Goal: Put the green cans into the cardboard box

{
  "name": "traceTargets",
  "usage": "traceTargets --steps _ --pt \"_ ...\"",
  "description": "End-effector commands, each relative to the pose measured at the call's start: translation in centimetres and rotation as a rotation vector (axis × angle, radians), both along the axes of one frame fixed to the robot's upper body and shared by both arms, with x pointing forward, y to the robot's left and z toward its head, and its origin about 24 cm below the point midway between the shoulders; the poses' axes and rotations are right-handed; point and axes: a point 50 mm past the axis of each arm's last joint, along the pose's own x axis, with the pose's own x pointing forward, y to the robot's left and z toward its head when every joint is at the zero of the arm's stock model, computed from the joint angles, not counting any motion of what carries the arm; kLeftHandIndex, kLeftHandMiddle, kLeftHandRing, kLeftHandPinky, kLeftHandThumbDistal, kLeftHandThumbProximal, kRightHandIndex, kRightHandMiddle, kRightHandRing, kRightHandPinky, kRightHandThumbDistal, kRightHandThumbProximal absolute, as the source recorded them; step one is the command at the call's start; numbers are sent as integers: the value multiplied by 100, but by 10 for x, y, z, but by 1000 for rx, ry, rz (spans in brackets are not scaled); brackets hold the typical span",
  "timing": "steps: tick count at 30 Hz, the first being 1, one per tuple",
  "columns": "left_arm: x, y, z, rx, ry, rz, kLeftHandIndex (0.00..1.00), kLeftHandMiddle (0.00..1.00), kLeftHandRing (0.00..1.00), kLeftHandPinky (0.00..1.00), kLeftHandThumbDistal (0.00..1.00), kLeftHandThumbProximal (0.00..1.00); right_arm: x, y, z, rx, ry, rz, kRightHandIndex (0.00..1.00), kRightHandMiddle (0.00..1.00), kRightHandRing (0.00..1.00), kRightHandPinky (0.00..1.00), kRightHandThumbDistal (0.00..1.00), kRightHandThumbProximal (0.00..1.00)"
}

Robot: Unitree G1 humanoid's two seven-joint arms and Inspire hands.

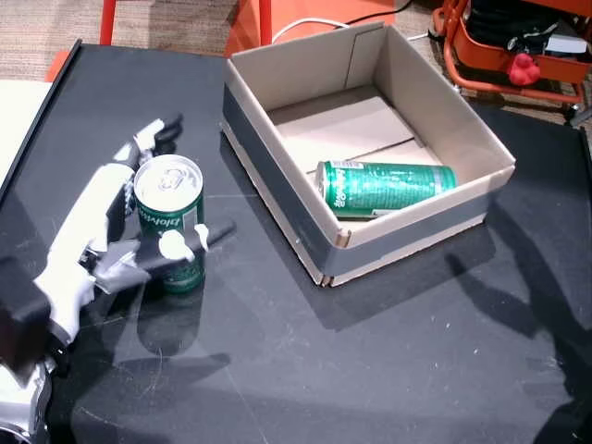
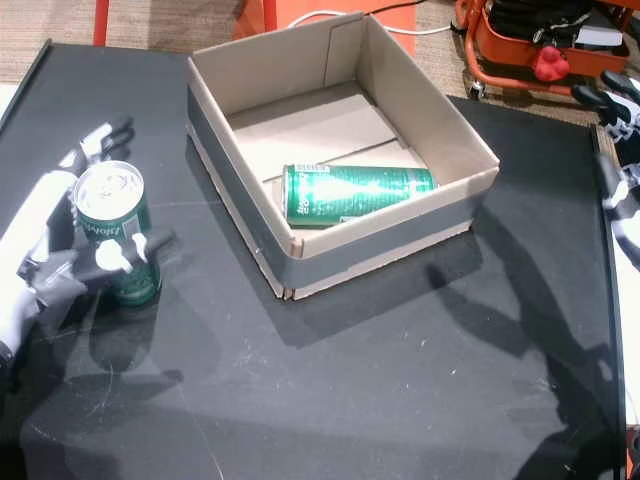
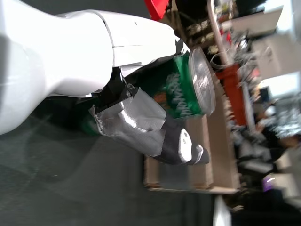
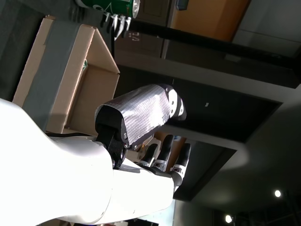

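Observation:
An upright green can (image 1: 171, 217) (image 2: 115, 225) stands on the black table (image 1: 388, 361) at the left, its base touching the surface. My left hand (image 1: 102, 231) (image 2: 45, 250) is open around it, fingers behind and thumb across the front. The left wrist view shows the can (image 3: 188, 89) inside my open left hand (image 3: 94, 61). A second green can (image 1: 384, 188) (image 2: 355, 192) lies on its side inside the cardboard box (image 1: 277, 199) (image 2: 240, 180), against the near wall. My right hand (image 2: 618, 130) (image 4: 136, 141) is at the table's right edge, fingers apart and holding nothing.
The box's near left wall stands a short way to the right of the upright can. An orange cart (image 1: 518, 46) (image 2: 530, 40) with a red object stands on the floor behind the table's far right corner. A white surface (image 1: 18, 111) borders the table on the left.

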Motion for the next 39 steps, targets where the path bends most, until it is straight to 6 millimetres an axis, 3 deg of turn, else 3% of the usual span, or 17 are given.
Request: traceTargets --steps 1,6,8,10,13,14,19,20,23,24,25,28,30,34,37,39 --pt "-5 -3 -7 45 15 -20 100 100 100 100 98 30 -4 -1 -3 -10 4 -5 100 82 73 78 79 66" --pt "-3 -8 -5 2 15 -37 100 100 100 100 100 33 -6 -1 -2 -6 -31 -4 100 80 73 78 75 64" --pt "-2 -9 -5 -20 23 -37 100 100 100 100 100 34 -6 -1 -1 -3 -40 1 100 80 73 78 82 65" --pt "-1 -9 -5 -44 35 -40 100 100 100 100 100 34 -6 -1 -1 9 -41 8 100 79 73 78 76 62" --pt "-1 -9 -5 -54 38 -49 100 100 100 100 100 35 -7 0 -1 -6 -51 2 100 80 72 78 86 66" --pt "-1 -9 -5 -54 35 -50 100 100 100 100 100 35 -8 0 -1 -8 -50 0 100 80 72 78 75 64" --pt "-2 -9 -4 -95 21 -45 100 100 100 99 99 37 -9 -1 -3 1 -46 -9 100 80 72 77 59 59" --pt "-2 -9 -4 -109 20 -40 100 99 100 98 100 38 -9 -1 -3 0 -47 -8 100 80 73 77 65 60" --pt "-2 -10 -3 -164 20 -29 100 97 94 93 87 28 -10 -2 -2 3 -57 1 100 79 74 77 69 61" --pt "-2 -10 -3 -203 23 -31 100 94 90 90 73 14 -10 -2 -2 -1 -55 -5 100 79 73 77 67 61" --pt "-1 -10 -3 -245 24 -29 98 88 82 85 64 8 -10 -2 -1 -4 -54 -8 100 79 72 76 68 61" --pt "-2 -10 -3 -350 18 -24 89 76 69 72 49 1 -10 -2 1 -7 -67 7 100 80 73 77 67 61" --pt "-2 -10 -4 -408 25 -17 85 71 65 67 44 2 -10 -2 2 -16 -84 12 100 79 73 77 74 62" --pt "-2 -9 -5 -461 31 -9 84 69 62 64 44 12 -10 -1 5 -22 -108 5 100 78 73 77 71 64" --pt "-2 -7 -4 -461 23 -2 84 69 61 64 42 18 -10 -1 6 -14 -121 11 100 79 73 77 85 66" --pt "-2 -7 -4 -450 15 1 83 69 60 64 43 23 -10 -1 7 0 -132 24 100 80 73 77 87 65"
